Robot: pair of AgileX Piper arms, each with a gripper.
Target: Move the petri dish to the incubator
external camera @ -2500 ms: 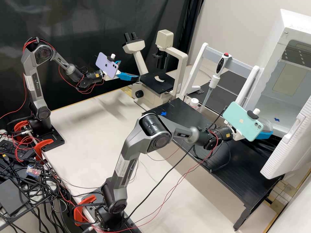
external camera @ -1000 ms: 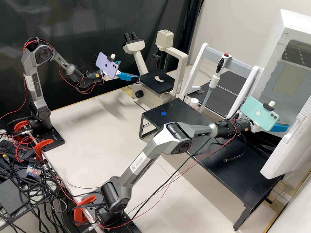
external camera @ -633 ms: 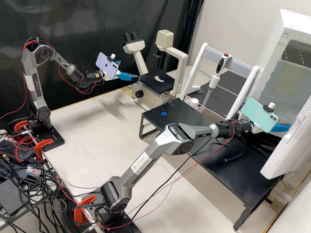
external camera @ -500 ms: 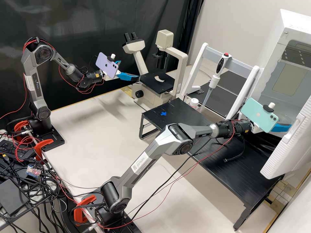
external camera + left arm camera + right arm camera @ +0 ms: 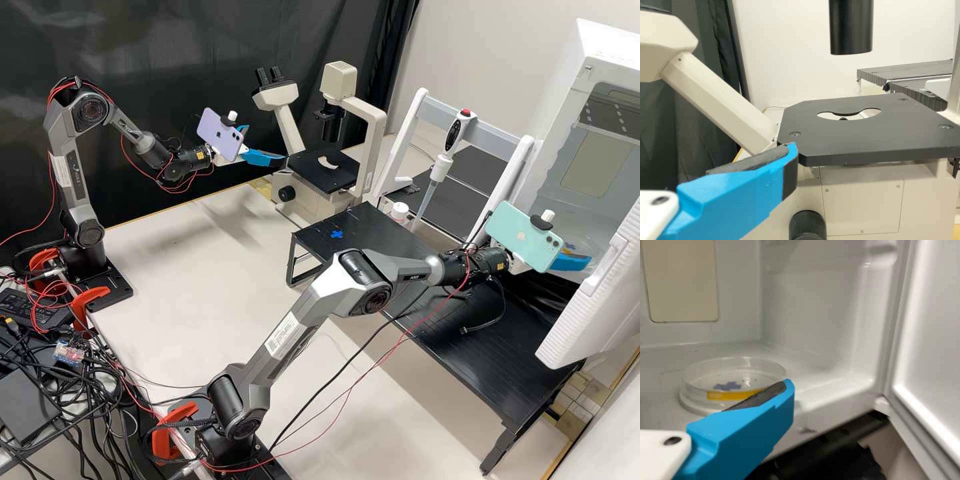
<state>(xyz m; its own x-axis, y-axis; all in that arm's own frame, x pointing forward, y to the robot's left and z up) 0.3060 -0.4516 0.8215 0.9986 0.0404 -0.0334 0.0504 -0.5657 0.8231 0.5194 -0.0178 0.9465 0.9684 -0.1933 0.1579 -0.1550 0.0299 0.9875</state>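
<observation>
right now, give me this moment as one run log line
petri dish: on incubator floor, over blue cross | incubator door: open | right gripper: open, beside dish | left gripper: open, near microscope

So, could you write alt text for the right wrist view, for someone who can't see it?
A clear, round petri dish with a yellow strip on its side sits inside a white incubator, a blue cross mark showing through it. A bright blue robot finger partly overlaps the dish in view, and the incubator's door stands open.
</observation>
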